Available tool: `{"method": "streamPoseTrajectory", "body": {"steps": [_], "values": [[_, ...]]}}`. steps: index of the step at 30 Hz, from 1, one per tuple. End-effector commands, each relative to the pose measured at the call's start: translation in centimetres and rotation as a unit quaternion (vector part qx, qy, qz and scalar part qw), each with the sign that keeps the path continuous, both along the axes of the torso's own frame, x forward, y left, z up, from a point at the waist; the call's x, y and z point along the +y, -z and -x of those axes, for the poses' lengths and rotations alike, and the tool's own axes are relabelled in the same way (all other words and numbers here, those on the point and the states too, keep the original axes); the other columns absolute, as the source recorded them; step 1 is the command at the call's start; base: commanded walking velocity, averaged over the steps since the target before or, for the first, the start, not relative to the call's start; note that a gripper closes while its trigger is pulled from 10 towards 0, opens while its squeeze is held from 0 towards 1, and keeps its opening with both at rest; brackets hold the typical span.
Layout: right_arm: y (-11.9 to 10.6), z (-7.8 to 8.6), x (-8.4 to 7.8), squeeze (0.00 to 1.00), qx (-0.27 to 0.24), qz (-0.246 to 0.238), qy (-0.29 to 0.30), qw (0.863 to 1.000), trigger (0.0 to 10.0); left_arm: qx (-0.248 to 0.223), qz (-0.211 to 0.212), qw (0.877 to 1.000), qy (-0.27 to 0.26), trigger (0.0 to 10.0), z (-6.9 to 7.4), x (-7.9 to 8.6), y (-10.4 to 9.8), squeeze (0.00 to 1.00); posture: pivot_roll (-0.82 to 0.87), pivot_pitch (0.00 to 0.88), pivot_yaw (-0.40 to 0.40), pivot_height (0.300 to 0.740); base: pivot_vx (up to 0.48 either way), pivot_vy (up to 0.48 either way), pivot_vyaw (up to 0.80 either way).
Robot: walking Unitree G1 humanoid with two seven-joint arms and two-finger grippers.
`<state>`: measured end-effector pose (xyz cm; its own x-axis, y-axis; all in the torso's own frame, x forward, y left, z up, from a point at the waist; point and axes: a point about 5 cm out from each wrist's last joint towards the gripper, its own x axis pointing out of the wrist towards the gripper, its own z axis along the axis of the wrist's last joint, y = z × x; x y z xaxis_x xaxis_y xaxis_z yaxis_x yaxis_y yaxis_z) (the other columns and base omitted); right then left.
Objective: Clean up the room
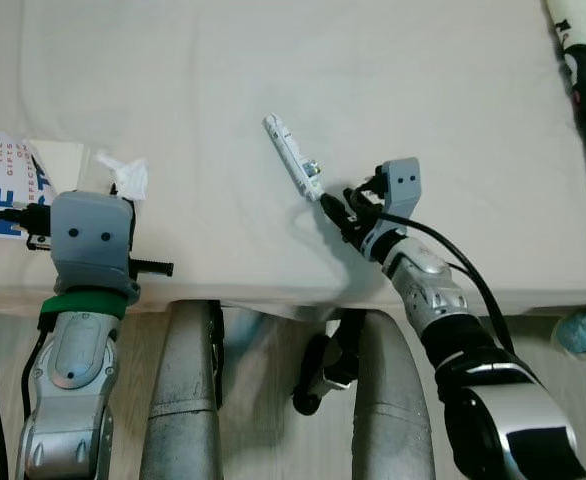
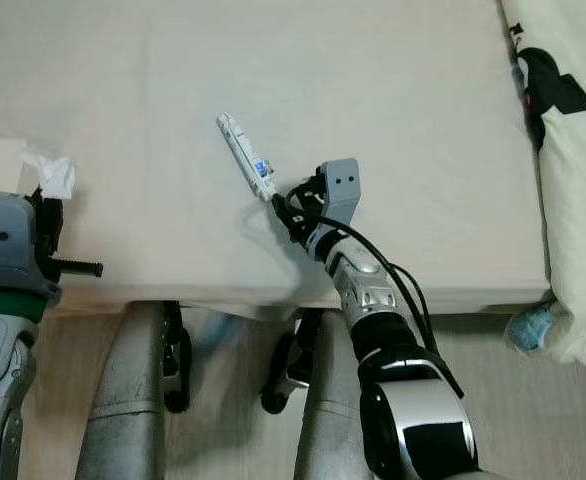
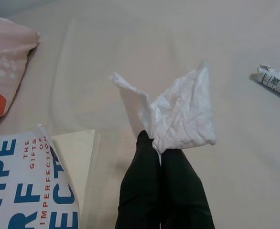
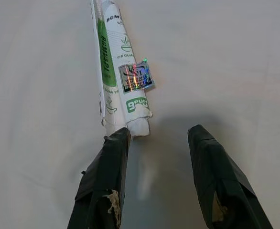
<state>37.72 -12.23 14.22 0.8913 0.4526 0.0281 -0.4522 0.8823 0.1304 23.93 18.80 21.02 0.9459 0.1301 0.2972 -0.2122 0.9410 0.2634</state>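
Left end effector [image 3: 155, 145] pinching a crumpled white tissue [image 3: 180, 117] above the bed [image 1: 273, 60] beside a book [image 3: 27, 186], right end effector [image 4: 156, 136] spread at the near end of a rolled paper packet [image 4: 118, 71] lying mid-bed

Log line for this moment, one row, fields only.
left hand: shut on crumpled tissue | right hand: open, at near end of paper tube | surface: bed sheet | book: beside left hand
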Motion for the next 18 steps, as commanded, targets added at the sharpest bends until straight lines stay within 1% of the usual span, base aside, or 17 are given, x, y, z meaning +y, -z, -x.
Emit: {"method": "streamPoseTrajectory", "body": {"steps": [1,2,3,4,5,6,7,9,11,14,16,17,18], "values": [[1.4,0.4,-0.2,1.00,0.023,0.005,0.001,1.000,10.0,0.010,-0.004,1.000,-0.005,10.0,0.4,0.1,0.4,0.00,0.41,0.523,-0.098,0.606,0.000,0.000,0.00],[1.1,0.2,-0.1,1.00,0.020,0.009,0.000,1.000,10.0,0.008,-0.008,1.000,-0.011,10.0,0.9,0.2,0.0,0.00,0.43,0.530,-0.103,0.606,0.000,0.000,0.00],[1.1,0.2,-0.1,1.00,0.020,0.009,0.000,1.000,10.0,0.008,-0.008,1.000,-0.011,10.0,0.9,0.2,0.0,0.00,0.43,0.530,-0.103,0.606,0.000,0.000,0.00],[0.0,-0.4,0.3,0.00,0.001,0.024,-0.004,1.000,10.0,0.000,-0.016,1.000,-0.023,10.0,1.8,0.4,-0.8,0.00,0.53,0.564,-0.103,0.606,0.000,0.000,0.00],[0.0,-0.4,0.3,0.00,0.001,0.024,-0.004,1.000,10.0,0.000,-0.016,1.000,-0.023,10.0,1.8,0.4,-0.8,0.00,0.53,0.564,-0.103,0.606,0.000,0.000,0.00],[-0.8,-0.8,0.7,0.00,-0.013,0.033,-0.009,0.999,10.0,-0.005,-0.023,0.999,-0.030,10.0,2.5,0.5,-1.3,0.00,0.53,0.564,-0.103,0.606,0.000,0.000,0.00],[-0.8,-0.8,0.7,0.00,-0.013,0.033,-0.009,0.999,10.0,-0.005,-0.023,0.999,-0.030,10.0,2.5,0.5,-1.3,0.00,0.53,0.564,-0.103,0.606,0.000,0.000,0.00],[-2.1,-1.3,1.5,0.00,-0.031,0.032,-0.021,0.999,10.0,-0.005,-0.029,0.999,-0.039,10.0,3.4,0.6,-1.9,0.00,0.55,0.570,-0.096,0.606,0.000,0.000,0.00],[-2.7,-1.6,1.9,0.00,-0.034,0.027,-0.029,0.999,10.0,0.000,-0.030,0.999,-0.040,10.0,3.7,0.6,-2.0,0.00,0.55,0.572,-0.092,0.606,0.000,0.000,0.00],[-2.7,-1.8,2.2,0.00,-0.025,0.040,-0.031,0.998,10.0,0.005,-0.030,0.999,-0.040,10.0,3.7,0.5,-2.1,0.00,0.55,0.573,-0.087,0.606,0.000,0.000,0.00],[-2.2,-1.8,2.5,0.00,-0.001,0.042,-0.040,0.998,10.0,0.011,-0.029,0.999,-0.039,10.0,3.7,0.4,-2.3,0.00,0.56,0.572,-0.085,0.606,0.000,0.000,0.00],[-2.2,-1.8,2.5,0.00,-0.001,0.042,-0.040,0.998,10.0,0.011,-0.029,0.999,-0.039,10.0,3.7,0.4,-2.3,0.00,0.56,0.572,-0.085,0.606,0.000,0.000,0.00],[-1.6,-1.6,2.7,0.00,0.019,0.054,-0.049,0.997,10.0,0.012,-0.028,0.999,-0.039,10.0,3.7,0.4,-2.4,0.00,0.57,0.574,-0.084,0.606,0.000,0.000,0.00]]}}
